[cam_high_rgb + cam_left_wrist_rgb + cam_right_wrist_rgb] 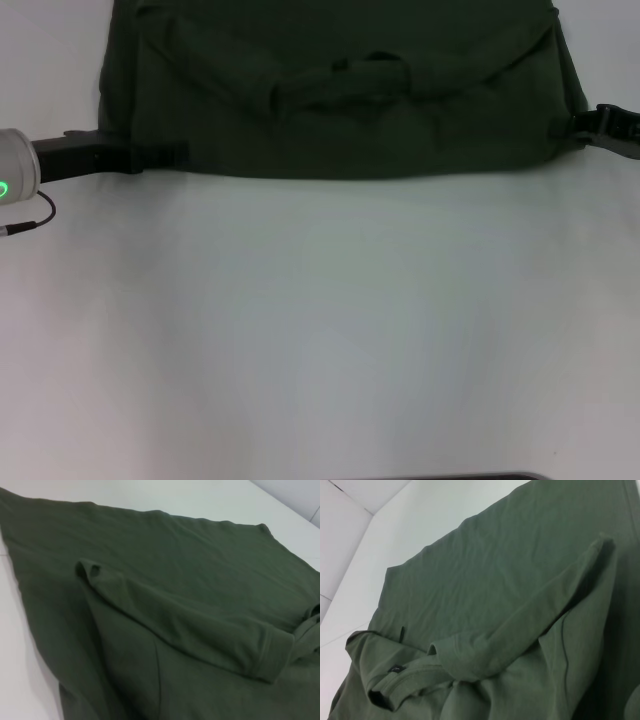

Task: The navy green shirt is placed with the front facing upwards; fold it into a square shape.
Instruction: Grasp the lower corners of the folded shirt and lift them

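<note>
White table [320, 330] nearest; navy green shirt [340, 100] beyond; gripper states unclear.

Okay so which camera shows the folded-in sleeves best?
The head view: both sleeves show lying folded across the navy green shirt. The left wrist view shows one sleeve close up; the right wrist view shows the other.

I am seeing a white table [320, 330] spreading from nine to three o'clock. A dark strip [450, 476] is showing at six o'clock.
</note>
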`<state>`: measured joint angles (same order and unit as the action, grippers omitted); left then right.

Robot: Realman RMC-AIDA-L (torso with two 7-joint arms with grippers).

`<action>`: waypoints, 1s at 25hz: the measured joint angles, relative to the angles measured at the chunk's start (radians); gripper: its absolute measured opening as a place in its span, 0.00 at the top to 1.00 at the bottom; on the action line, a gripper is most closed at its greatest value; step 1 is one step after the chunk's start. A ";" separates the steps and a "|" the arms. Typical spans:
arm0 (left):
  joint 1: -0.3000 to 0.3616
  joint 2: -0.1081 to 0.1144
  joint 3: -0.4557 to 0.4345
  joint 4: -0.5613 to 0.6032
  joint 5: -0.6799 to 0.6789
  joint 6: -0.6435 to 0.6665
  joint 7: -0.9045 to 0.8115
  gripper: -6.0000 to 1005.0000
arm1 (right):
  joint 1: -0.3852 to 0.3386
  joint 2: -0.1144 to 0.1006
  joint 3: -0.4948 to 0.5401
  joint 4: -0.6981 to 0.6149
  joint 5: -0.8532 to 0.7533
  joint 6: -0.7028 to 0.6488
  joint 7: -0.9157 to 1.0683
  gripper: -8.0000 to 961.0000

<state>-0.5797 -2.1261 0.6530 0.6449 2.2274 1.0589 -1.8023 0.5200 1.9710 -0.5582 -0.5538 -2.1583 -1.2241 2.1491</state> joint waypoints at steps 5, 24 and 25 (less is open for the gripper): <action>0.001 0.000 -0.005 -0.001 0.000 -0.035 -0.009 0.12 | 0.000 0.000 0.000 -0.001 0.000 0.000 0.000 0.94; -0.016 0.002 -0.001 0.009 0.072 -0.053 -0.102 0.79 | 0.003 -0.002 0.014 -0.002 0.000 0.000 -0.008 0.94; -0.017 0.003 -0.001 0.008 0.072 -0.053 -0.102 0.81 | 0.003 -0.002 0.014 -0.002 0.000 0.000 -0.008 0.94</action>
<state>-0.5962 -2.1234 0.6523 0.6534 2.2993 1.0063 -1.9043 0.5231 1.9695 -0.5445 -0.5553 -2.1583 -1.2243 2.1414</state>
